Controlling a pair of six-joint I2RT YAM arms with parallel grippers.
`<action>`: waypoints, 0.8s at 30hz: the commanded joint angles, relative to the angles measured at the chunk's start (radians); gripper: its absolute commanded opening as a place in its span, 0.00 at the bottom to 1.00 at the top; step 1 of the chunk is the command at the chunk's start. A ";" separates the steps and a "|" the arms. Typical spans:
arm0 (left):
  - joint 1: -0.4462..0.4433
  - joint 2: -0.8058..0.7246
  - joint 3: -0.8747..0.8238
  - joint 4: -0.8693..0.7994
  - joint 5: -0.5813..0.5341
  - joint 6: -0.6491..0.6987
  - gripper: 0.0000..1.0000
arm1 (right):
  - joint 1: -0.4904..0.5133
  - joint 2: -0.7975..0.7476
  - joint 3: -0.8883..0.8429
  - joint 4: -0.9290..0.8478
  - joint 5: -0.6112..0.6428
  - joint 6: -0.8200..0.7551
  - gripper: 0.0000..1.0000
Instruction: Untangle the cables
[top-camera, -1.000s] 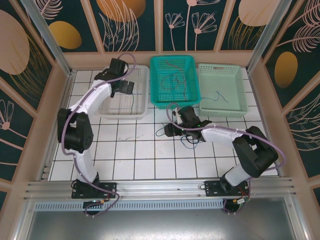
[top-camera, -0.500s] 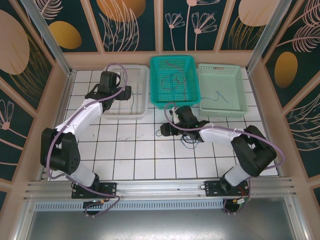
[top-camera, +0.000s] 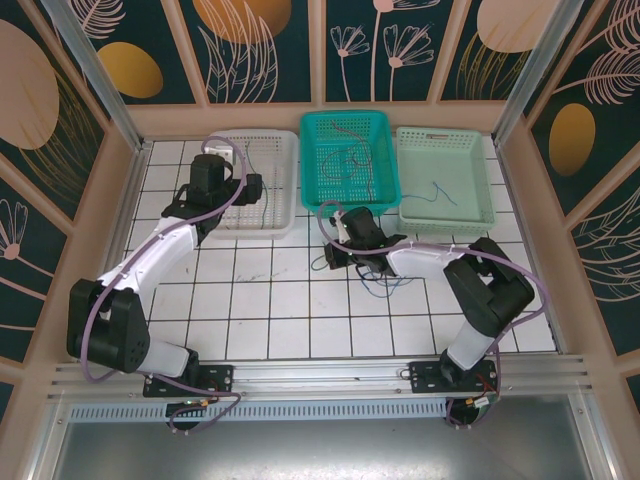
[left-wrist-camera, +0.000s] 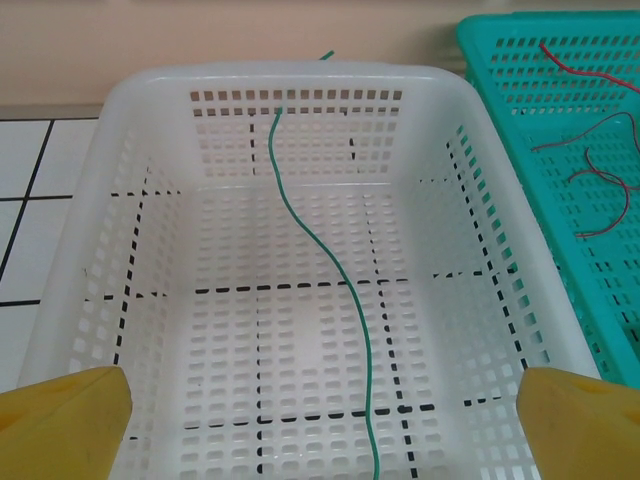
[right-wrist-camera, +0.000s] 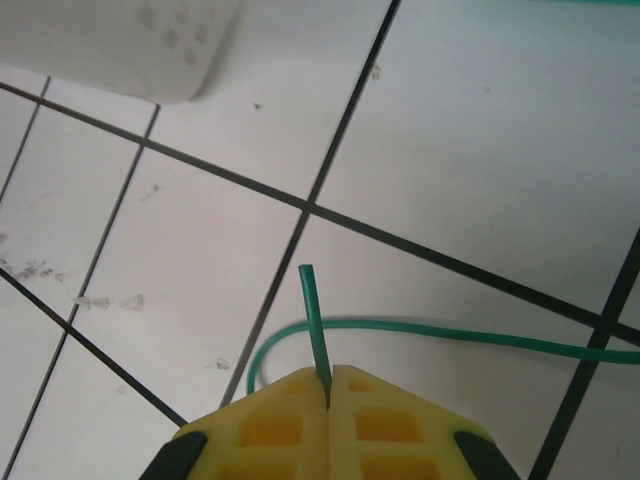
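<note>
On the tiled counter (top-camera: 270, 310), near of the basket row and about mid-width, the right arm's (top-camera: 430, 258) jaws are fully shut on one end of a green cable (right-wrist-camera: 450, 335). A short stub stands out past the jaw tips. The rest curls back and trails away to the right toward a small loose tangle of thin cables (top-camera: 378, 282) lying just to the near right of the jaws. The held cable's long axis therefore runs left to right across the counter, with its free length on the tangle side. Judgement: the coming move depends on drawing the held end away from the tangle, leftward or far, so the length slides clear without dragging the others. The right arm is the nearer and already has the grip. Farther back, the left arm's (top-camera: 160, 245) jaws stand wide open and hold nothing over the white basket (left-wrist-camera: 300, 75), well apart from the tangle. One sorted green cable (left-wrist-camera: 330, 260) lies lengthwise in that basket. At far centre, the teal basket (top-camera: 349, 117) holds red cables (left-wrist-camera: 590, 175). At far right, the pale green basket (top-camera: 445, 133) holds a blue cable (top-camera: 437, 192).
</note>
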 joint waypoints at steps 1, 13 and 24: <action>0.003 -0.042 -0.023 0.062 0.020 -0.012 0.98 | 0.005 -0.089 0.020 -0.046 -0.022 -0.029 0.00; -0.052 -0.075 -0.068 0.124 0.226 0.076 0.99 | -0.045 -0.310 0.114 -0.238 -0.170 -0.057 0.00; -0.134 -0.155 -0.210 0.307 0.446 0.132 0.96 | -0.184 -0.431 0.200 -0.236 -0.457 -0.014 0.00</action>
